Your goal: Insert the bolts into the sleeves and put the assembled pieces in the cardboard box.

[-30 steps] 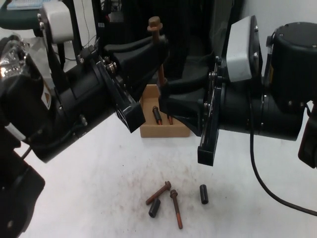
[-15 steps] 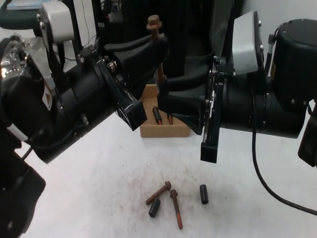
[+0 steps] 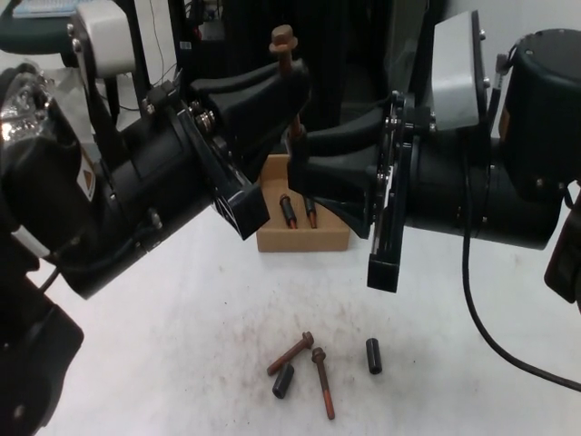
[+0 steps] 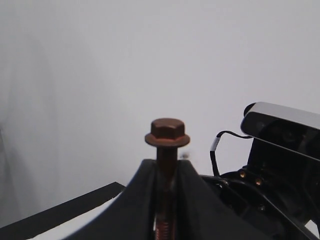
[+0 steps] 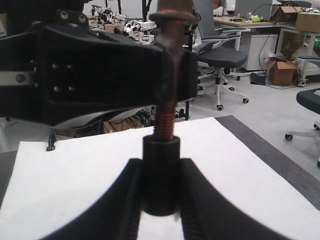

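The left pincer [image 4: 165, 172] clamps the rust-brown hex-head steel bolt [image 4: 167, 136] upright above the white counter [image 3: 182, 345]. The right pincer [image 5: 161, 167] grips the black cylindrical sleeve [image 5: 161, 150] directly beneath, and the bolt's threaded end meets the sleeve's top. The open cardboard box [image 3: 300, 241] sits on the counter beyond.

Black arms [image 3: 136, 182] with white camera housings [image 3: 454, 68]; a black cable [image 3: 468, 309] trails from the right one.

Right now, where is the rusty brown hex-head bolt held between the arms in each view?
High view: rusty brown hex-head bolt upper centre, head above the left gripper.
Left wrist view: bolt mid-picture, head clear of that gripper.
Right wrist view: bolt mid-picture, threaded end at the black cylindrical sleeve.
Shared landmark: left gripper clamping the shank.
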Tool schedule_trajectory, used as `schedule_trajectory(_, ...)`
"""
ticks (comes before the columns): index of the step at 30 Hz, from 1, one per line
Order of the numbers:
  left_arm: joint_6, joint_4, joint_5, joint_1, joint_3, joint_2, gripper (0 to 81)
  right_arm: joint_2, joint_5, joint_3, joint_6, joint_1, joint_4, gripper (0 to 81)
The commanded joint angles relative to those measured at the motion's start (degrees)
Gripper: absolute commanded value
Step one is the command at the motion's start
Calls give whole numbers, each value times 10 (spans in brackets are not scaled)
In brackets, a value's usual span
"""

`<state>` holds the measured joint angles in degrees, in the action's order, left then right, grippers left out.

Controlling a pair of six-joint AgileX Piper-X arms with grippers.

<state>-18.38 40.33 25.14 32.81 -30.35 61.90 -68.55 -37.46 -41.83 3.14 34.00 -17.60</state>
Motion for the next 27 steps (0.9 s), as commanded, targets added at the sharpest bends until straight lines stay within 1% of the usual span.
schedule_trajectory(1,4,-25,-10,0,-5,-2,3,2,-15,-4,-2,1,-24,8)
schedule_trajectory(4,4,-23,-9,0,-5,-2,7,2,-15,-4,-2,1,-24,8)
schedule_trajectory(6,4,-23,4,0,-5,-2,40,2,-15,-4,-2,1,-24,8)
schedule_trajectory(8,4,-23,31,0,-5,-2,98,2,-15,-4,-2,1,-24,8)
schedule_trajectory(10,4,-23,49,0,-5,-2,180,2,-12,-4,-2,1,-24,8)
schedule_trajectory(13,4,-23,57,0,-5,-2,292,2,-1,-4,-2,1,-24,8)
schedule_trajectory(15,2,-23,57,0,-5,-2,336,2,-1,-4,-2,1,-24,8)
schedule_trajectory(27,0,-6,56,0,-5,-3,341,2,-1,-4,-2,1,-11,8)
